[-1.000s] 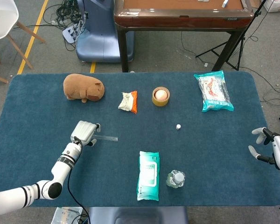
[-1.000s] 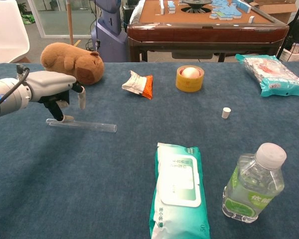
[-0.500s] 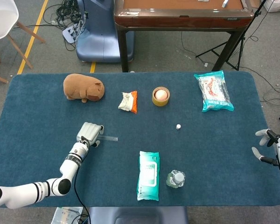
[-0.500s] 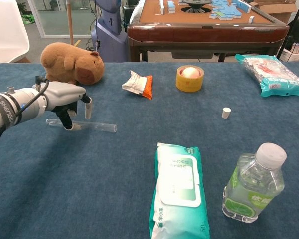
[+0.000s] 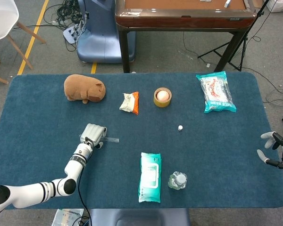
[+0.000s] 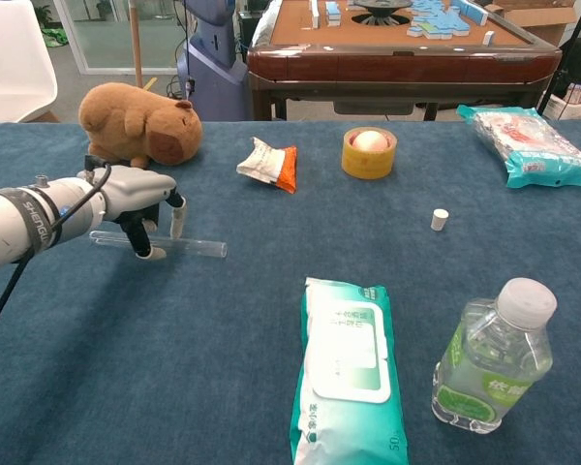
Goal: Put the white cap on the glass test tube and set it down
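From the head view, the blue-covered bench point(image 5: 37, 122) carries one each of eight things: a glass test tube point(image 5: 111, 139), a white cap point(image 5: 180, 127), a brown capybara plush point(image 5: 84, 88), a small orange-and-white snack packet point(image 5: 129, 102), a tape roll point(image 5: 162, 97) with an egg sitting in its hole, a teal snack bag point(image 5: 216, 92) at the far right, a pack of wet wipes point(image 5: 150, 176) and a clear water bottle point(image 5: 178, 180) just beside it. The left hand point(image 5: 93, 134) sits over the tube's left part, fingers bent down around it; only the tube's right end shows. The right hand point(image 5: 275, 149) hangs at the bench's right edge, fingers apart and holding nothing. Against a second ago, the left hand has slid right and nearer along the tube, and the right hand has drawn back toward the edge.

From the chest view, the tube point(image 6: 194, 247) lies flat on the bench, pointing left to right, and the left hand point(image 6: 136, 197) is above its middle-left — one fingertip behind the glass, a darker one in front, straddling it. Whether they press the tube I cannot tell. The cap point(image 6: 440, 219) stands well apart to the right, untouched, between the tape roll point(image 6: 369, 153) and the bottle point(image 6: 491, 357). The plush point(image 6: 140, 120) is just behind the hand. Earlier the hand hovered further left and higher; the tube and cap have not moved.
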Available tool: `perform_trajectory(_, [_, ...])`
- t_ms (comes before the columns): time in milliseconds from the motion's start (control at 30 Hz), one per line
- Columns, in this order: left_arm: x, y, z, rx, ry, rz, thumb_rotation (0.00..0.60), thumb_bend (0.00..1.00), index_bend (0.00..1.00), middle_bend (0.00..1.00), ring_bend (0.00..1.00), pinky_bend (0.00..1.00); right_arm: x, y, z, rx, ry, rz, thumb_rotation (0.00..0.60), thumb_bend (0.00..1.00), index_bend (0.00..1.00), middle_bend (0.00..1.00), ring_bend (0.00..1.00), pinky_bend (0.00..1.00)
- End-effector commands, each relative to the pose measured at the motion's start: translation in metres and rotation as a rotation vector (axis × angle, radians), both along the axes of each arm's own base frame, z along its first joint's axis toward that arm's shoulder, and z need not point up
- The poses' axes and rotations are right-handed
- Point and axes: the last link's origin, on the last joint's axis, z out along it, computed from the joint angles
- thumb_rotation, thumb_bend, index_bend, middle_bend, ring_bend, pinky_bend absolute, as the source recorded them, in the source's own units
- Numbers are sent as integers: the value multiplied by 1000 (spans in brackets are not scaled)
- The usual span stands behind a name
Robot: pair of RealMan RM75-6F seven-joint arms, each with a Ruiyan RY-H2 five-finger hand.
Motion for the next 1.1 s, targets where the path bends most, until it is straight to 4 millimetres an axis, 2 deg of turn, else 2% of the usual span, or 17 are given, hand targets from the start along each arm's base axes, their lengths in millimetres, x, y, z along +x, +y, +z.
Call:
perform_trajectory(33, [1, 1, -2, -3, -1, 2, 600, 274, 462, 971, 954, 1000, -1, 1, 0, 1, -2, -3, 600, 270, 380, 548, 532, 693])
perform_trajectory(633, [0, 3, -8, 6, -8, 12, 600, 274, 524, 984, 963, 1000, -5, 4, 1, 10, -3, -24, 600, 270, 380, 549, 532, 693])
perform_trajectory(867, [0, -2, 4, 15, -56, -4, 600, 274, 552, 1000, 982, 1000, -5, 4, 1, 11, 4, -30, 600, 270, 380, 551, 537, 693])
perform_trajectory(1100, [2, -11, 22, -10, -147, 15, 600, 274, 573, 1000, 996, 1000, 0, -3, -3, 30, 42, -15, 600, 270, 380, 598, 593, 693])
